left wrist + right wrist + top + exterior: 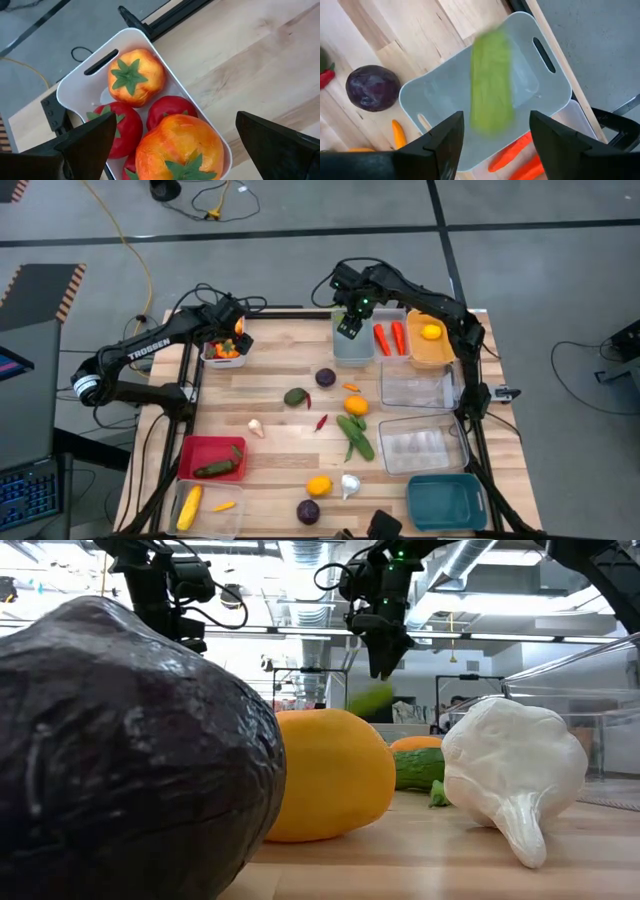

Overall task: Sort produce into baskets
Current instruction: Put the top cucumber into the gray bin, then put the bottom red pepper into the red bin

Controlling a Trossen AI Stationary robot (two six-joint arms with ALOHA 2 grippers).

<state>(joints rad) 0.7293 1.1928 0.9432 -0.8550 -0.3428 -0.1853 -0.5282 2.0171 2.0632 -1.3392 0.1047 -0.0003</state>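
Pale wooden bench point(290, 370) carries scattered produce and bins. Right gripper point(492, 142) hangs above the pale grey bin point(547, 87) at the far edge, jaws released, a blurred green cucumber point(491, 80) in the air below them, over the bin. Left gripper point(172, 145) hovers with jaws spread over the white bin point(75, 82) of tomatoes point(135, 76).

Two dark, jointed arms; the left arm point(150, 350) bears white "TROSSEN" lettering, black cables loop behind each gripper, fingers dark and wedge-shaped.
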